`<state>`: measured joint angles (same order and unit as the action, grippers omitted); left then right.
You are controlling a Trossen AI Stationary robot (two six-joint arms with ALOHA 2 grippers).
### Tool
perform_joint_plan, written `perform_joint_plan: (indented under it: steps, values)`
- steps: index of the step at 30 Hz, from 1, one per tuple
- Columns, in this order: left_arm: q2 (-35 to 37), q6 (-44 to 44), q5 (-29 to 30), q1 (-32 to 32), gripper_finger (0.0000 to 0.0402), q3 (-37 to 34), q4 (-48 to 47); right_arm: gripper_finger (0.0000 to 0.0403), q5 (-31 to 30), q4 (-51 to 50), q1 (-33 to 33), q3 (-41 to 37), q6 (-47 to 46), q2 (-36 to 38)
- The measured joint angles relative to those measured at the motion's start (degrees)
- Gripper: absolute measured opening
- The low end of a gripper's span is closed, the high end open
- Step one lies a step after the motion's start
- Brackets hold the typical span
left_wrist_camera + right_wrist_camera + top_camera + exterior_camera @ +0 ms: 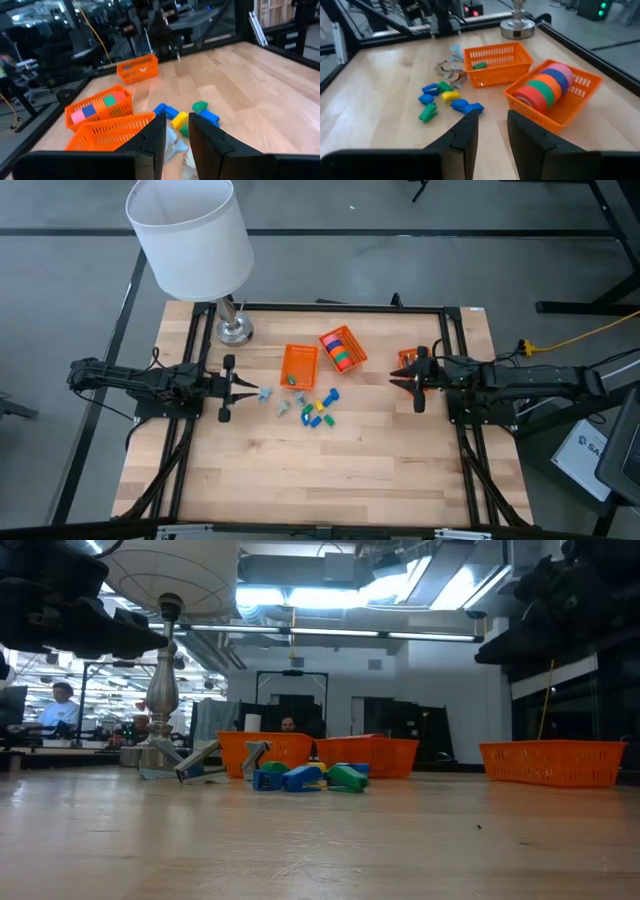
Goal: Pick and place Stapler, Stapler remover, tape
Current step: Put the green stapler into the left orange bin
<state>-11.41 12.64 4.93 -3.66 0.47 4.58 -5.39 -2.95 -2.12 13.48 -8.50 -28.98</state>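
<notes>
Three orange baskets (300, 364); one holds five tape rolls (546, 86). Both grippers, left (175, 132) and right (491, 127), stand slightly parted, empty. The grey pieces (449, 70) are hard to identify.

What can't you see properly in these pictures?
- What lies inside the orange baskets: in the low view their walls hide it.
- Inside the third basket: in the high view the right gripper covers part of it.
- The silvery pieces: in the left wrist view the left gripper hides most of them.
- The lamp: in the low view the top edge cuts off its shade.
</notes>
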Motion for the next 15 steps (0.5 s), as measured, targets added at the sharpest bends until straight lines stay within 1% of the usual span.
perform_joint_plan:
  steps: [3,6,12,15]
  values:
    - [-0.01,-0.05,0.02,0.02,0.0078,0.02,1.55,0.0108,0.55,0.05,-0.01,-0.42,0.37,1.72]
    - [0.01,-2.55,0.0,0.02,0.0077,0.0,4.3,0.0108,1.62,-0.45,-0.01,-0.62,2.05,4.82]
    - [0.0,-7.62,-0.02,0.01,0.0079,0.01,7.79,0.0108,3.52,-4.89,0.01,-0.7,3.16,14.44]
    - [-0.01,-9.81,-0.03,0.02,0.0078,0.0,8.15,0.0108,3.53,-4.33,0.01,-2.36,3.52,19.19]
